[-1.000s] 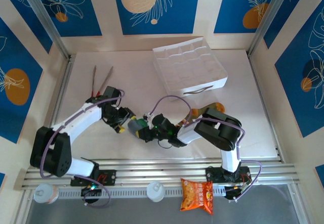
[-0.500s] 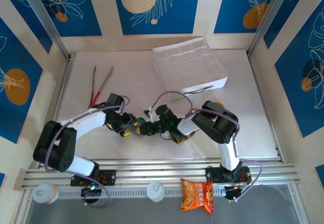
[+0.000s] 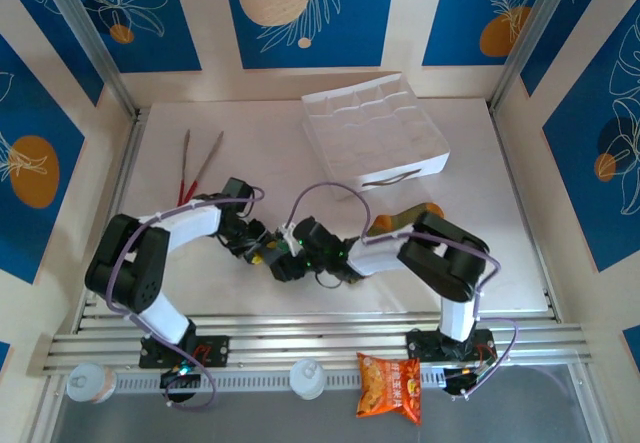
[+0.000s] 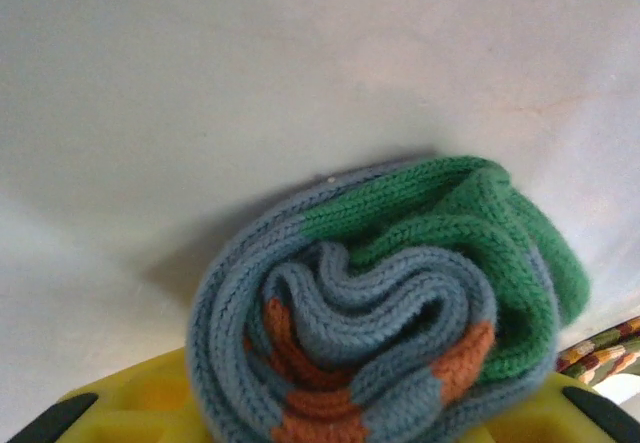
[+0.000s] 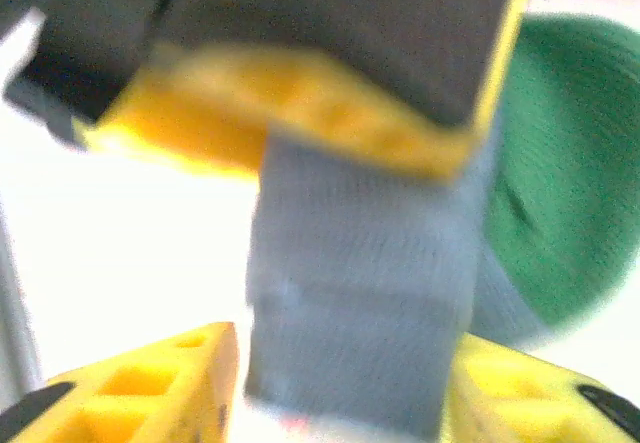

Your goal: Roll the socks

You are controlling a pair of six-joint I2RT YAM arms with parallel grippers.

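The grey sock (image 4: 370, 303), with green toe and orange cuff, is wound into a tight roll lying on the white table. My left gripper (image 4: 330, 418) is shut on the roll's near end, yellow fingers (image 4: 110, 403) on either side. My right gripper (image 5: 345, 393) is open around the roll's grey body (image 5: 360, 293) from the opposite side, facing the left finger (image 5: 300, 113). In the top view both grippers, left (image 3: 258, 248) and right (image 3: 287, 263), meet at the roll (image 3: 272, 254) near the table's front centre. The olive striped sock (image 3: 405, 217) lies behind the right arm, partly hidden; a corner of it (image 4: 605, 351) shows beside the roll.
A white compartment tray (image 3: 375, 128) stands at the back right. Red-handled tongs (image 3: 195, 163) lie at the left. The orange snack packet (image 3: 390, 385) rests off the table on the front rail, by the right arm's base.
Both arms shifted around the grey roll: the left elbow swung inward and toward the back, the right forearm swung and then settled back, uncovering the striped sock. The roll stayed between them.
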